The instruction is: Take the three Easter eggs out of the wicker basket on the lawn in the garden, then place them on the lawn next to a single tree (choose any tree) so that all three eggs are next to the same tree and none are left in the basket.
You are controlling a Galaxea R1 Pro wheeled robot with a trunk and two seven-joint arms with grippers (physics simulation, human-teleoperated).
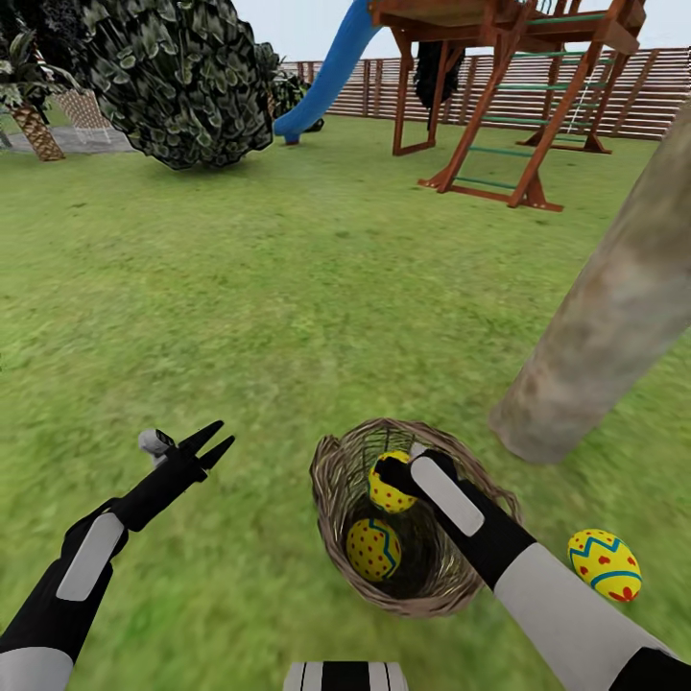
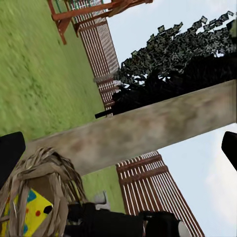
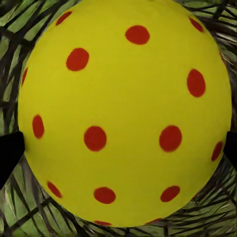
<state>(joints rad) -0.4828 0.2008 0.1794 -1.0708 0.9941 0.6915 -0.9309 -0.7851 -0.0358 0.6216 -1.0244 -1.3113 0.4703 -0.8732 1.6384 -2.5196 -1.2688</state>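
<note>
The wicker basket (image 1: 331, 480) stands on the lawn (image 1: 288, 317) in front of me, at the foot of the tree (image 1: 605, 317) and its thick grey-brown trunk. Two Easter eggs lie inside it: a dotted one (image 1: 387, 497) near the rim and another (image 1: 372, 549) deeper down. A third egg (image 1: 605, 564) rests on the grass right of the basket, by the trunk. My right gripper (image 1: 392, 477) reaches into the basket, open, its fingertips (image 3: 10, 153) either side of the dotted egg (image 3: 123, 113). My left gripper (image 1: 216, 441) hangs open and empty over the grass, left of the basket (image 2: 42, 182).
A wooden play tower (image 1: 509, 96) with a blue slide (image 1: 331, 72) stands far ahead, a slat fence (image 1: 633, 96) behind it. A round leafy bush (image 1: 173, 77) is at the far left. Open grass spreads between these and the basket.
</note>
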